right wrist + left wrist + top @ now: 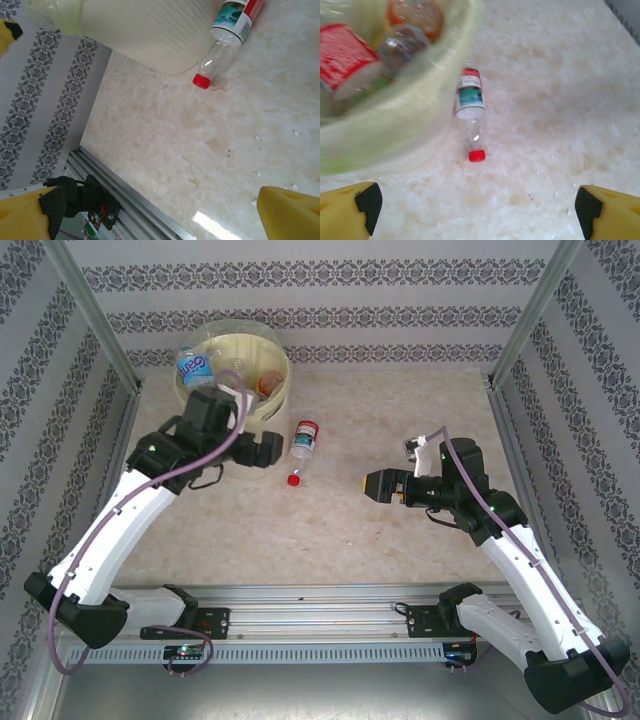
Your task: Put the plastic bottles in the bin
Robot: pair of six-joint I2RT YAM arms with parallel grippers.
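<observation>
At the left, the bin [283, 380] stood at the far side of the table [420, 410], and several bottles [194, 366] lay already inside it. The left gripper [264, 450] hovered just beside the bin, on its near side. Its yellow fingers [350, 212] stood wide apart and there was nothing between them.

Just to the right of this gripper, one clear bottle [303, 443] lay on its side on the table, close to the wall of the bin. Whether it touched the wall I could not tell, because the wrist views were blurred there. Its long axis ran nearly from far to near, only a little slanted. The red cap [293, 480] pointed toward the near edge, where the arms were bolted, and the labelled bottom end pointed toward the back wall.

Further to the right, well apart from the bottle, the right gripper [379, 485] faced it, also fully open and empty.

In my judgement the task was almost complete, and the step in hand was the pick-up of this one bottle. The left gripper seemed better placed. The next move would call for lowering the jaws across the body of the bottle, at a right angle to its long axis, then closing, lifting above the rim and releasing.
</observation>
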